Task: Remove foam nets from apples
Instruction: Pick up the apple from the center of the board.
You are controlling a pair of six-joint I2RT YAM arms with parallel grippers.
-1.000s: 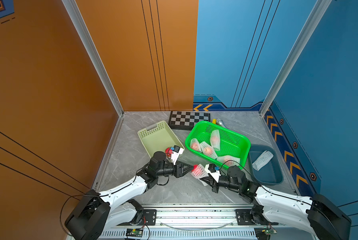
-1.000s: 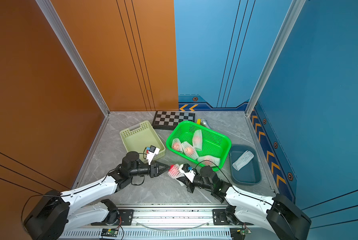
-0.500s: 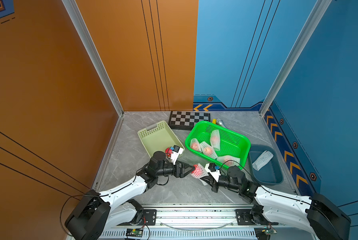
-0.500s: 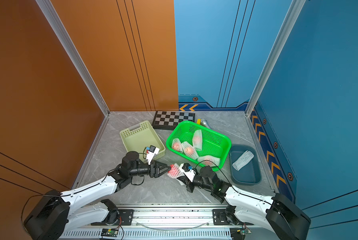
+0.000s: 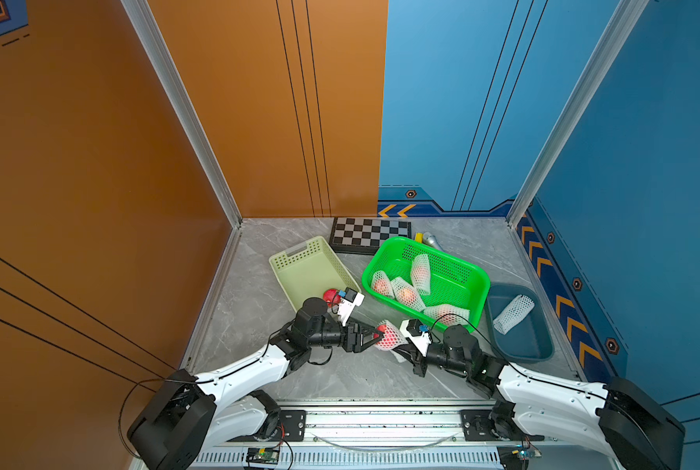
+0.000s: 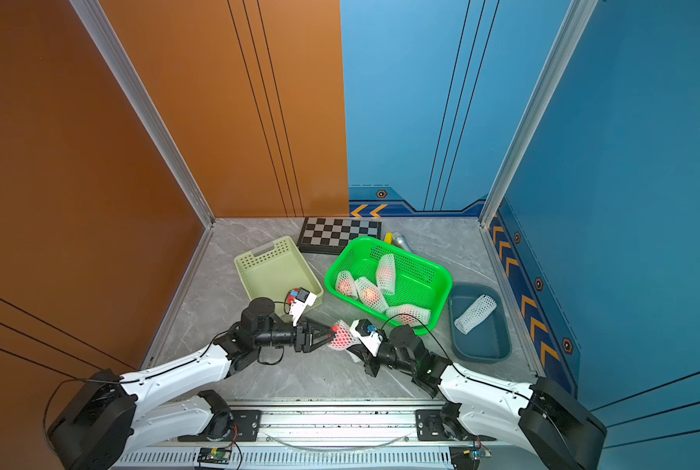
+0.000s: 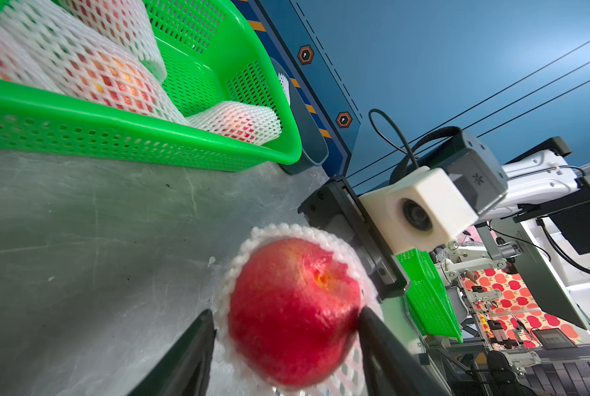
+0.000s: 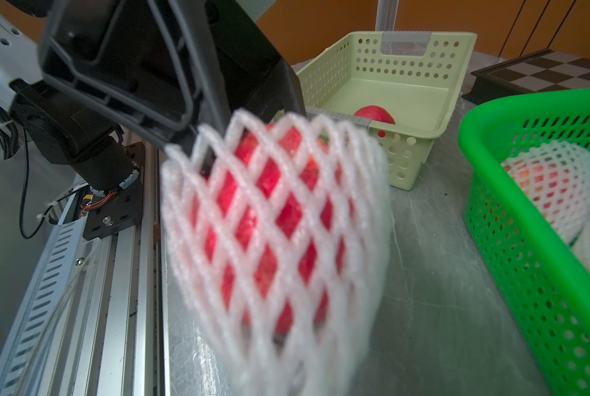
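In the lower middle of both top views, above the grey marbled tabletop [image 5: 259,309], my two arms meet tip to tip. Right of centre sits the bright green perforated plastic basket [image 5: 450,280], where four netted apples [image 5: 407,293] lie within my right arm's reach. To its left, the pale yellow-green perforated plastic basket [image 5: 307,264] has one bare red apple [image 5: 331,296] in its near corner, so I take it as the place for stripped fruit. At the right edge, the dark blue plastic tray [image 5: 523,342] holds one empty foam net [image 5: 513,313], so I judge that sleeves go there.

My right gripper [image 5: 404,353] is pinched tight on the tail of the white foam mesh net [image 5: 393,337], which fills the middle of the right wrist view. That anchors the sleeve with its open mouth towards my other arm. My left gripper [image 5: 377,337] is spread wide, with its black fingers [image 7: 190,353] on either side of the small red apple [image 7: 293,308] that bulges from that mouth at the bottom centre of the left wrist view. One finger touches the skin and the other sits at the net's rim. I cannot tell whether they are clamping yet. Held this way, pulling my arms apart should slip the fruit free.
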